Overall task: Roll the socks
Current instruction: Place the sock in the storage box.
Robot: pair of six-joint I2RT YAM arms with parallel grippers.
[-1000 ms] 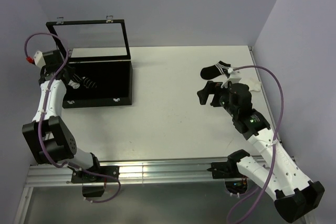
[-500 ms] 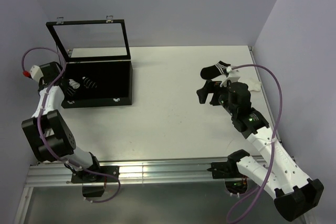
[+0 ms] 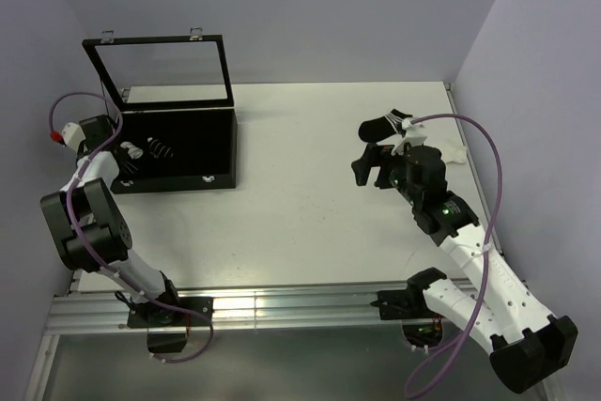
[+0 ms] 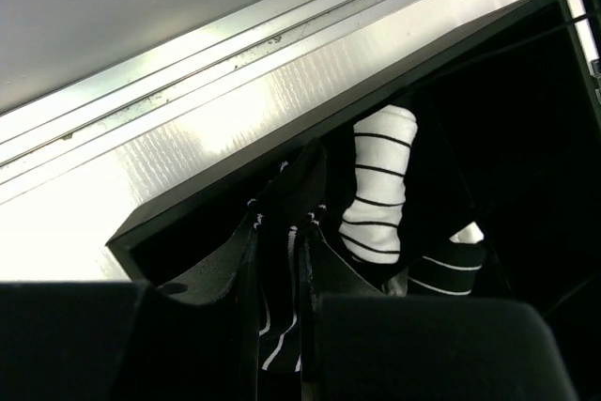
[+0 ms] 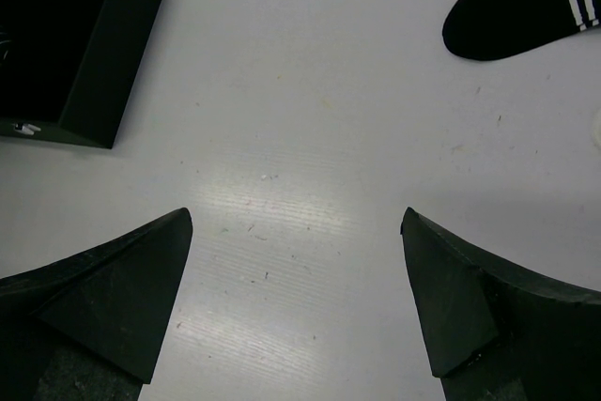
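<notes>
Left wrist view: my left claw [image 4: 282,279] is clamped on a black striped sock [image 4: 293,185] over the open box [image 3: 178,180], which already holds a white roll [image 4: 380,185]. My right claw [image 5: 296,223] hangs spread wide above the desk [image 5: 300,91], and the flat black sock [image 5: 516,11] beyond it is not yet rolled.

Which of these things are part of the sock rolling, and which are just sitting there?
Job: flat black sock, white sock, white striped roll, black roll in left gripper, black box, its raised lid.
Lying about: nothing.
</notes>
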